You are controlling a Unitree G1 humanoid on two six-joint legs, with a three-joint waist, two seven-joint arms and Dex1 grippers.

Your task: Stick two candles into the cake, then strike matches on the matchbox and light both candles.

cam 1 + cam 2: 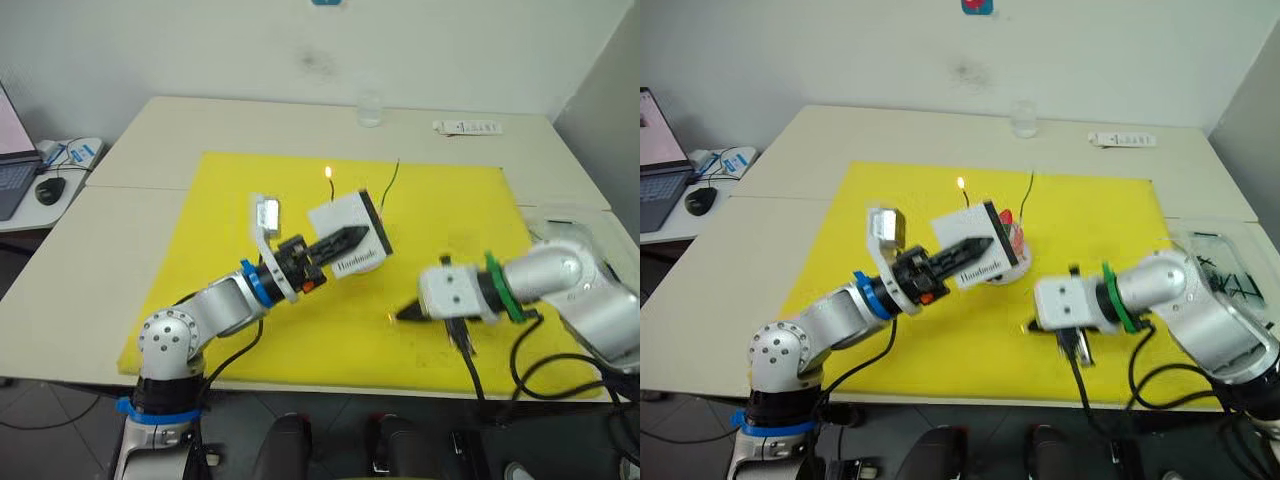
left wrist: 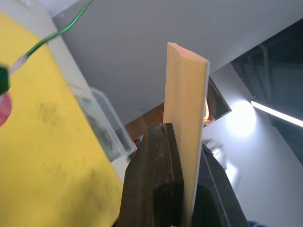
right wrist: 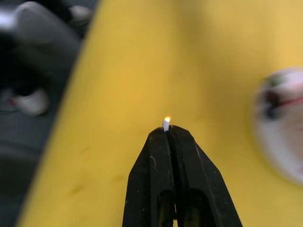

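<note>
While the matchbox (image 1: 976, 251) is clamped upright between the closed fingers of the left gripper (image 1: 972, 249), it is held lifted just in front of the cake (image 1: 1011, 232), which is largely hidden behind it on the yellow mat (image 1: 940, 340). One candle is seen lit (image 1: 961, 184) above the box, the green candle (image 1: 1027, 194) unlit beside it. A match (image 3: 166, 124), its tip glowing, is pinched in the closed right gripper (image 3: 168, 130), held low over the mat, nearer the robot than the cake
</note>
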